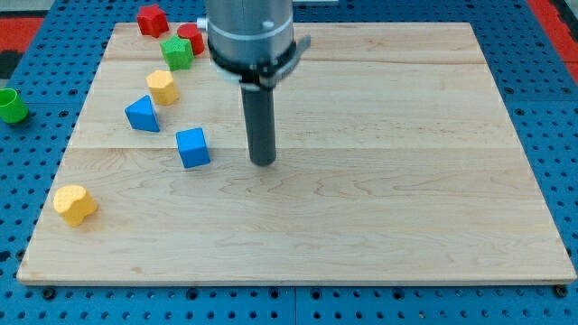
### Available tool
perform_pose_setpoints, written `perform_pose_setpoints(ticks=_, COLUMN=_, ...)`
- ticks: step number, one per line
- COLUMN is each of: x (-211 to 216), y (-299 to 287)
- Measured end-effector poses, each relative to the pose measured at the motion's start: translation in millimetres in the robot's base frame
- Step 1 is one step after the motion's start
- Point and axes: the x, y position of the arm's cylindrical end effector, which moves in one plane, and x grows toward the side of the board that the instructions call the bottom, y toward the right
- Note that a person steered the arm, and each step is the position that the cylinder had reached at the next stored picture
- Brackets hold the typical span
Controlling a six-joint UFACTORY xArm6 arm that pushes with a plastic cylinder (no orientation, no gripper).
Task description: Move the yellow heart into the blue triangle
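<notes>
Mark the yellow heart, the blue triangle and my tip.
yellow heart point(74, 204), camera view, top face.
blue triangle point(142, 114), camera view, front face.
my tip point(263, 162), camera view, rod's very end.

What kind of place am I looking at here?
Probably a robot test bench in a lab: a wooden board lies on a blue perforated table, with small coloured blocks like the blue cube and the yellow heart.

My tip point(263, 162) rests on the bench point(379, 208) left of centre. A blue cube point(192, 147) lies just beside it at 9 o'clock. The blue triangle point(142, 115) is at 10 o'clock from the tip, a yellow hexagon point(163, 87) above it. The yellow heart point(74, 204) sits at 8 o'clock, well apart, near the bench's left edge.
</notes>
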Motion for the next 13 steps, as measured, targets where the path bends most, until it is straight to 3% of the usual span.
perform_pose_setpoints(ticks=1, x=41.7, y=3.7)
perform_pose_setpoints(ticks=2, x=112.3, y=-33.1)
perform_pose_setpoints(ticks=3, x=138.8, y=-106.8)
perform_pose_setpoints(ticks=5, x=87.1, y=-241.7)
perform_pose_setpoints(ticks=6, x=60.2, y=-246.5)
perform_pose_setpoints(ticks=8, x=94.3, y=-209.6)
perform_pose_setpoints(ticks=10, x=30.4, y=-174.5)
perform_pose_setpoints(ticks=11, x=-5.4, y=-178.3)
perform_pose_setpoints(ticks=12, x=23.7, y=-187.0)
perform_pose_setpoints(ticks=13, x=2.1, y=-225.9)
